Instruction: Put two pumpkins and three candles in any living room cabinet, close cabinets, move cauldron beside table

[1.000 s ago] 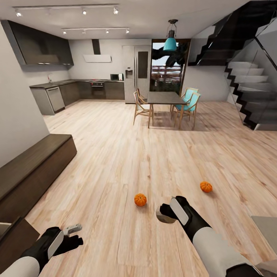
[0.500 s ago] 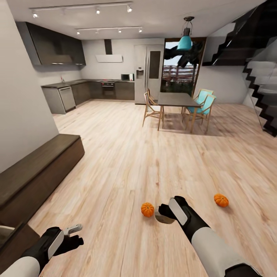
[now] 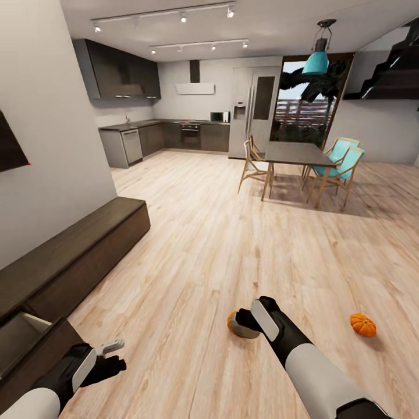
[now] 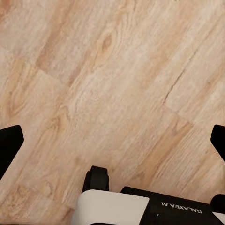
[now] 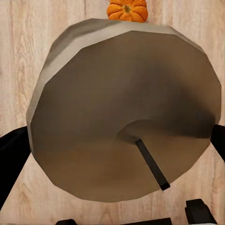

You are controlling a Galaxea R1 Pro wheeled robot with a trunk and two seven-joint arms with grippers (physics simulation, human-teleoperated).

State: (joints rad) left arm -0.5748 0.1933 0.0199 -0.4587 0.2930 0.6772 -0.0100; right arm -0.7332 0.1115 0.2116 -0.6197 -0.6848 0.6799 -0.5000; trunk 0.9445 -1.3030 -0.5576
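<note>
The view has been swung left since a second ago, so an open cabinet drawer (image 3: 23, 340) is now seen at 8 o'clock. The candle (image 3: 243, 331) is clenched in the right fingers (image 3: 256, 321), hiding most of one pumpkin (image 5: 126, 10); the other pumpkin (image 3: 363, 325) lies at 4 o'clock. The left fingers (image 3: 110, 347) are spread, empty.

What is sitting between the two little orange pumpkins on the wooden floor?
In the head view, the right gripper, jaws closed on a squat olive-grey candle, sits against the near round orange pumpkin; bare light wood plank floor runs on to the far pumpkin.
</note>
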